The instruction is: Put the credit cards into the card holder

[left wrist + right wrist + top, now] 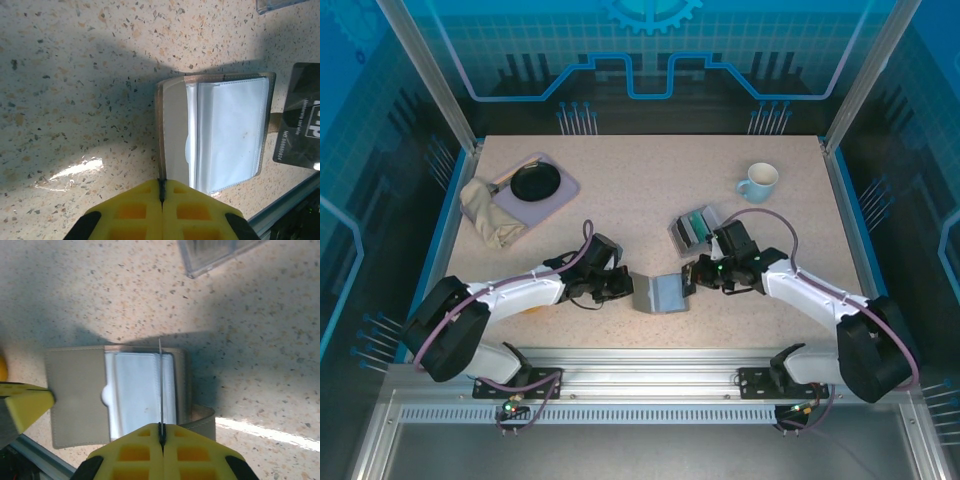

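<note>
The flat grey folding card holder (660,293) lies open on the speckled beige table (650,170), close to the near edge and between the two arms. Its inner side faces up, with a plain grey flap and a pale-blue clear pocket.

The left gripper (617,290) is at the left edge of the card holder. Its yellow fingers (135,210) are pressed together, with the edge of the grey flap pinched between them.

The right gripper (692,277) is at the right side of the card holder. Its fingers are closed on a thin card (160,385), which is black with white print. The card stands upright over the pale-blue pocket.

Just behind the card holder, a little to the right, is a clear slotted plastic box (682,232) with teal-green credit cards (698,222) in it. Further behind, to the right, stands a pale-blue mug (758,182). Far behind, to the left, a lilac tray (560,195) carries a small black pan (534,181), and a beige cloth (488,215) lies against the tray.
</note>
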### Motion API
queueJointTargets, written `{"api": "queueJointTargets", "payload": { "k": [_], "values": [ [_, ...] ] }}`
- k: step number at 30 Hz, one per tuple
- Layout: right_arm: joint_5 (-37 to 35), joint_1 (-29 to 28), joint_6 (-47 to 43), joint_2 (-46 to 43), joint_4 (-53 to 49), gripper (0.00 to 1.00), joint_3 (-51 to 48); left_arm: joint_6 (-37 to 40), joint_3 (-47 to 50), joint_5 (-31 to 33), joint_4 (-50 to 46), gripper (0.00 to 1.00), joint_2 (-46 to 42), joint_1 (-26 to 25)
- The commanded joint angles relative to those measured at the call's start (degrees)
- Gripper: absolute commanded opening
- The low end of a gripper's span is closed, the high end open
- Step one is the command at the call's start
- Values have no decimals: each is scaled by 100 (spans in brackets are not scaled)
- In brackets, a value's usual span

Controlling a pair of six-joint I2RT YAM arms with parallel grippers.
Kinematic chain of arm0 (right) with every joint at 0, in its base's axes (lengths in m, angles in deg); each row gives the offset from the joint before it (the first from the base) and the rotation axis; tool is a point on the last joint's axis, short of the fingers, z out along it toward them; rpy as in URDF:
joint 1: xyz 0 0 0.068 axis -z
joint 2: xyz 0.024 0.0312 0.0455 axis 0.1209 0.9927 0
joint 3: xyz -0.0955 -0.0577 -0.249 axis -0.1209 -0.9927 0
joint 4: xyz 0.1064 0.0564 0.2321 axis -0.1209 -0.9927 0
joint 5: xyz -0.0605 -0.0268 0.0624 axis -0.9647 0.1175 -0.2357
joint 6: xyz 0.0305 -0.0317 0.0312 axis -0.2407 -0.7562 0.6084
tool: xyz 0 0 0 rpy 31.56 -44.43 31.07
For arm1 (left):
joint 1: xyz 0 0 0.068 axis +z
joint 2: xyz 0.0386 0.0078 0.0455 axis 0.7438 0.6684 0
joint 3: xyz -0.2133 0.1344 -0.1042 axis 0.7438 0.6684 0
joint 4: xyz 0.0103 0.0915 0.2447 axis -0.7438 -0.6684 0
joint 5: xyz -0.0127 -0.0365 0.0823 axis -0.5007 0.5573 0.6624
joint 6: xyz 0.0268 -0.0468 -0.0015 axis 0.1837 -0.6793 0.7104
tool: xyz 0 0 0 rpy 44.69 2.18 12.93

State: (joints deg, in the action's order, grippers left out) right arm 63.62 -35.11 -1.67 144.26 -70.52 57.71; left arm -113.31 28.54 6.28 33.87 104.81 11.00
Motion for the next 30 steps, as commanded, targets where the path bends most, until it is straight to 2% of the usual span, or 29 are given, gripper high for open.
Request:
{"api": "queueJointTargets", "payload": {
  "k": [1, 16, 30],
  "values": [
    [-5, -142, -111, 22, -87, 3, 158, 63, 82, 36, -96, 5, -62, 18],
    [-377, -356, -201, 541, -95, 3, 179, -78, 183, 17, 1, 5, -57, 10],
    [388, -387, 240, 415, 489, 3, 155, -328, 298, -168, 490, 4, 200, 6]
  ]
}}
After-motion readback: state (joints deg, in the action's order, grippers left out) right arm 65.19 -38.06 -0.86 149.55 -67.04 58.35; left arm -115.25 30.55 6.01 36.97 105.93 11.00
